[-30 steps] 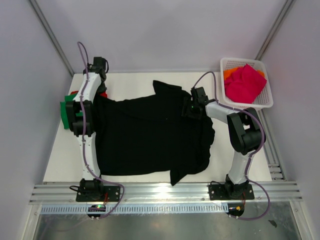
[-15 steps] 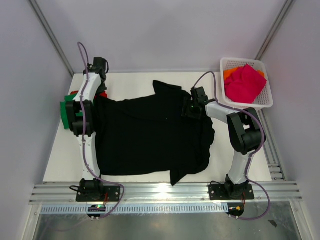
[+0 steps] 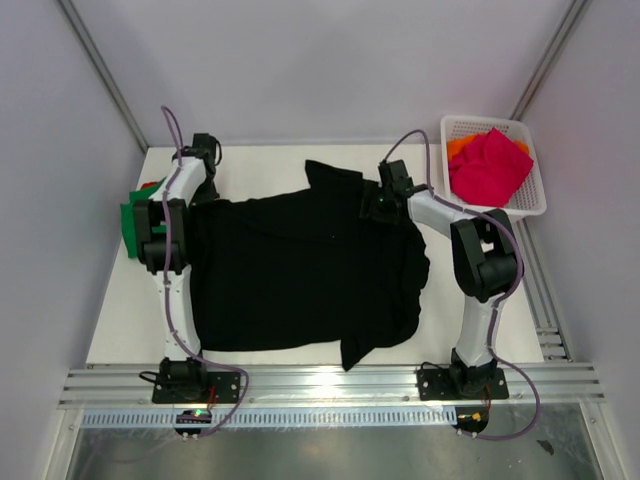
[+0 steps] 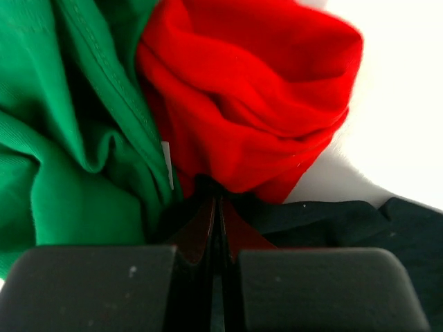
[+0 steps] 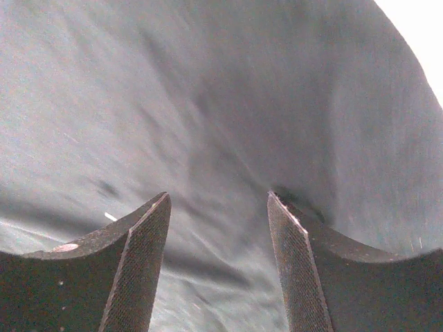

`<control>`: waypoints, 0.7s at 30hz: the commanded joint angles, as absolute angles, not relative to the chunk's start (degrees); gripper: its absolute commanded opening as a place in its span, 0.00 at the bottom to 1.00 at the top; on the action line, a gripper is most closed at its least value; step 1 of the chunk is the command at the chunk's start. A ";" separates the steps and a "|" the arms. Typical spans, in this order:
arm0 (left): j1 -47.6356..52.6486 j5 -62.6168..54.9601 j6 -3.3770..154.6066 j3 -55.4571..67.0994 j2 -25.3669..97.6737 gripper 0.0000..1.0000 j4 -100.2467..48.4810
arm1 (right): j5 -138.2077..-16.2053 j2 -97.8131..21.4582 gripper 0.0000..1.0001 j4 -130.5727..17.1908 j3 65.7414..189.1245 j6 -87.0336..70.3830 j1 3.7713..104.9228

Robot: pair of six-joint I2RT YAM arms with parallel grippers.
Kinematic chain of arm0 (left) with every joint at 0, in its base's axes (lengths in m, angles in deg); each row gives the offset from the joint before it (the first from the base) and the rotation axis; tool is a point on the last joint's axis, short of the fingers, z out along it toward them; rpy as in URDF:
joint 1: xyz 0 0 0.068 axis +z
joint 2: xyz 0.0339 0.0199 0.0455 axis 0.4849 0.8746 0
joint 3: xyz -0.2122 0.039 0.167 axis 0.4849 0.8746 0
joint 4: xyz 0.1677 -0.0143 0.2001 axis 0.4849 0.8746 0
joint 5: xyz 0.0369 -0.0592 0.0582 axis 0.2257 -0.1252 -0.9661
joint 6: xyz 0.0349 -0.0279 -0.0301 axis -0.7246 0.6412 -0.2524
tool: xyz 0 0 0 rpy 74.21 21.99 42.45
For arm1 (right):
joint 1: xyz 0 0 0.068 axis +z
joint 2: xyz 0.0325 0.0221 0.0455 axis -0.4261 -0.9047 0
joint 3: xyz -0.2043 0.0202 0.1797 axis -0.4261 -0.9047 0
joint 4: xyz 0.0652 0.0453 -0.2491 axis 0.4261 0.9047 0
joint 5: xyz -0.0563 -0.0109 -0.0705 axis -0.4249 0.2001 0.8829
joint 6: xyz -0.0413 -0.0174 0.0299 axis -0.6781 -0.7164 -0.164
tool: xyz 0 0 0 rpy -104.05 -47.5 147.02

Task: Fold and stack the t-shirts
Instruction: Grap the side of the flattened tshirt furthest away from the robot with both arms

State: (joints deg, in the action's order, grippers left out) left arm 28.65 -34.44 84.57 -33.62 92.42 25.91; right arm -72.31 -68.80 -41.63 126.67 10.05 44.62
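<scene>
Only the right arm is reaching farther out: left claw point(image 4: 214, 202) is pinching the black t-shirt point(image 3: 300, 270) tight at its tips, while right claw point(image 5: 218, 207) is hovering parted and empty, cloth just beneath. Flattening is likely progressing.

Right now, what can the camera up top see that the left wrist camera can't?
Only the top camera shows the white basket holding the pink shirt and orange shirt, the right gripper, and the whole black shirt spread out. Only the left wrist camera shows that the left gripper is shut, up close. Both show the green shirt, the red shirt and some black shirt.
</scene>
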 commanded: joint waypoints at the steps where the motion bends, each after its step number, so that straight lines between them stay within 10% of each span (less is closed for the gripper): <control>1: 28.74 -33.53 85.22 -32.14 86.96 0.00 24.04 | -72.82 -69.50 0.63 -43.76 135.98 9.03 44.73; 21: 28.74 -27.56 87.76 -28.89 82.83 0.00 25.97 | -73.34 -82.68 0.66 -44.36 157.52 8.32 44.73</control>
State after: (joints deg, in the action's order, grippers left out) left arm 28.65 -29.41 86.54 -30.15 87.70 25.48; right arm -72.77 -80.77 -40.97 153.97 7.03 44.62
